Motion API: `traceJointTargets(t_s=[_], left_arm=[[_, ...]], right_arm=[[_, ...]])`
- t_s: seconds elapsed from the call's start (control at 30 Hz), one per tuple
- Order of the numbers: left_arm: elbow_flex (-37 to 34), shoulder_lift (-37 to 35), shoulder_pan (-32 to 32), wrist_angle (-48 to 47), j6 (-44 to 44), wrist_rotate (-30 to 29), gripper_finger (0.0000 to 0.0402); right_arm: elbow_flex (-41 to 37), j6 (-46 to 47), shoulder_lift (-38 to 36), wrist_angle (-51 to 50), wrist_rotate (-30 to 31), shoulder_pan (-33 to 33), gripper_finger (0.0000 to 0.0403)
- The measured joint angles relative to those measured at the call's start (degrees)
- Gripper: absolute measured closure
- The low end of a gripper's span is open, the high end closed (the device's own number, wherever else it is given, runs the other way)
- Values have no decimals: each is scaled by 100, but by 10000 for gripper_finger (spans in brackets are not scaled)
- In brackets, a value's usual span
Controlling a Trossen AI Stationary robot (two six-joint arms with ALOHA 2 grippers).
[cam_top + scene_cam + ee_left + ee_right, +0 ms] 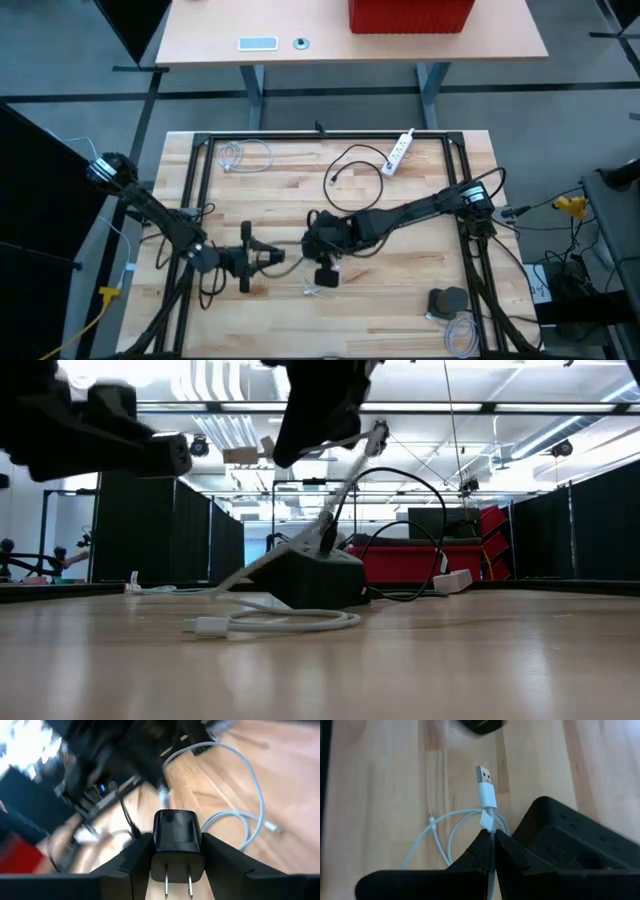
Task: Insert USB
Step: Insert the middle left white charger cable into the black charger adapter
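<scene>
Left hand grips the black charger, prongs visible; right hand is clamped on the white USB cable, above the desk.

1. Even, bright overhead light falls on the wooden table; the shadows under the arms are soft and faint.
2. In the low view, ceiling light strips glare white, and the arms above show as dark silhouettes.
3. The left wrist view is motion-blurred beyond the charger plug, with a blown-out patch at one corner.
4. The right wrist view keeps the USB connector sharp; the far tabletop softens.
</scene>
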Motion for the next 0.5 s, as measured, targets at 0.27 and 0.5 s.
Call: traceJointTargets(t_s=[0.27, 0.5], left_arm=[[787, 842, -18, -2, 2103, -1058, 255], [1114, 811, -595, -4, 3067, -1959, 255]], right_arm=[[-2, 741, 0, 474, -1365, -178, 403], [-4, 923, -97, 902, -1888, -172, 403]])
